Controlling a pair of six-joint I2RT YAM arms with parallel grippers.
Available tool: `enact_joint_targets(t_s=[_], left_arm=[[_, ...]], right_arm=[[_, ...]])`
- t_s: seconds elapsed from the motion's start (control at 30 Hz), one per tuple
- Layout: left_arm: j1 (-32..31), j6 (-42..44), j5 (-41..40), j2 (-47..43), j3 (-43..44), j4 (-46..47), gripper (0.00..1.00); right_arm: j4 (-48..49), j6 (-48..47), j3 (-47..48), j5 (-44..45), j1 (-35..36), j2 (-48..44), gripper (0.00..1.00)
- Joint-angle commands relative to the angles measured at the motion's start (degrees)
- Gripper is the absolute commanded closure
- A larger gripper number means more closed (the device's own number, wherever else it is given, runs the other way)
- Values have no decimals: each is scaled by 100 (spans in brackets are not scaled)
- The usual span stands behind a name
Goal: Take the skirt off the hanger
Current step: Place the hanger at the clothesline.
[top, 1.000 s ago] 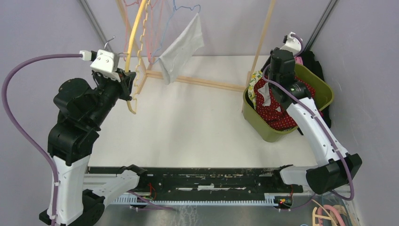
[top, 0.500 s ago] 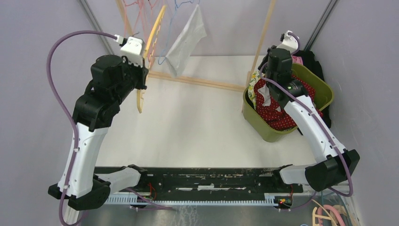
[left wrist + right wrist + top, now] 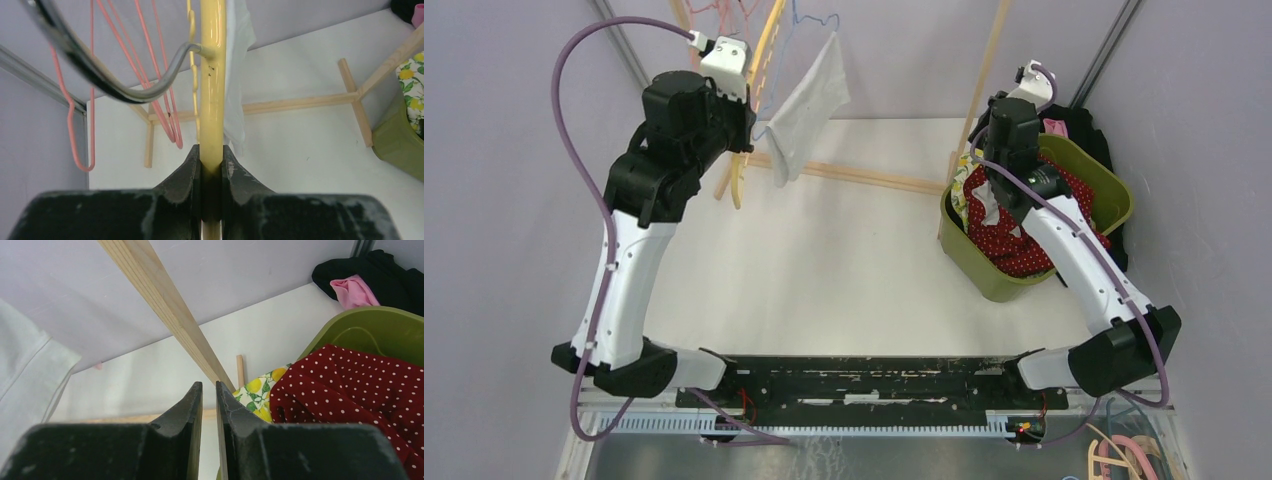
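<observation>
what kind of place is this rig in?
Probably a lab test cell staged for laundry: bare panel walls, a wooden clothes rack with hangers, and a green bin of clothes.

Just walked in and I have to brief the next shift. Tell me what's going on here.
The left gripper is clamped on a bare yellow hanger, holding it up beside the wooden rack, where a pale garment hangs from a blue hanger. The right gripper is shut on nothing, by the green bin, which holds a red polka-dot garment and a lemon-print cloth. Whether the red piece is the skirt, I cannot tell.
</observation>
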Motion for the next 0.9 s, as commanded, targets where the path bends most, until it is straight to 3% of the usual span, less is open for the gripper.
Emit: enact_joint_targets(t_s=[0.0, 0.33, 0.53, 0.87], left_arm=[[-14, -147, 88, 402, 388, 341, 97], [-18, 10, -46, 1171, 1111, 588, 97], [-20, 165, 32, 1442, 1187, 1328, 97], [7, 337, -160, 2450, 2132, 1823, 97]], right_arm=[[489, -69, 403, 100, 15, 65, 79], [697, -115, 402, 170, 11, 112, 79], [862, -172, 485, 214, 10, 221, 79], [1174, -362, 709, 494, 10, 554, 80]])
